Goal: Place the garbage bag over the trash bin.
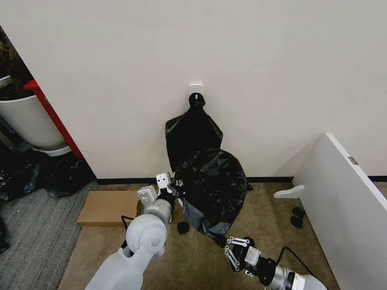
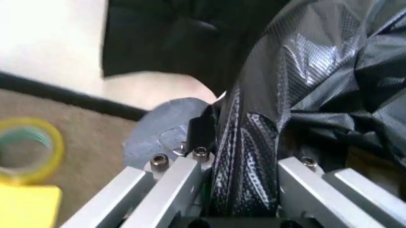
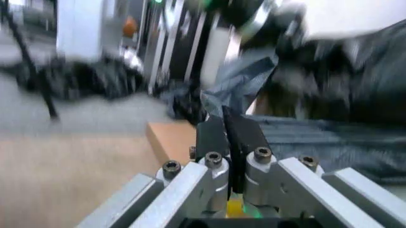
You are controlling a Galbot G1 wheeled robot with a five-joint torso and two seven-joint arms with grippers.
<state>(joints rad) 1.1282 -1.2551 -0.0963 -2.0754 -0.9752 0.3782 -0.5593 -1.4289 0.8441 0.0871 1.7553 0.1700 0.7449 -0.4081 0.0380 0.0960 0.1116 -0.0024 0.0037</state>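
Note:
The garbage bag (image 1: 211, 184) is a glossy black crinkled mound on the floor by the wall, and it covers the trash bin, which is hidden under it. My left gripper (image 1: 170, 188) is at the bag's left edge. In the left wrist view its jaws are shut, with bag film (image 2: 254, 142) bunched between them and draped over one finger. The other black fingertip (image 2: 201, 127) is bare. My right gripper (image 1: 233, 248) hangs low in front of the bag, just clear of its lower hem, its fingers (image 3: 236, 135) shut together on nothing.
A bunch of spare black bags (image 1: 192, 130) hangs from a white wall hook (image 1: 196, 89). Flat cardboard (image 1: 109, 206) lies on the left. A white tub (image 1: 27, 124) with a red frame is at far left, a white board (image 1: 344, 193) on the right. Yellow tape roll (image 2: 28, 148).

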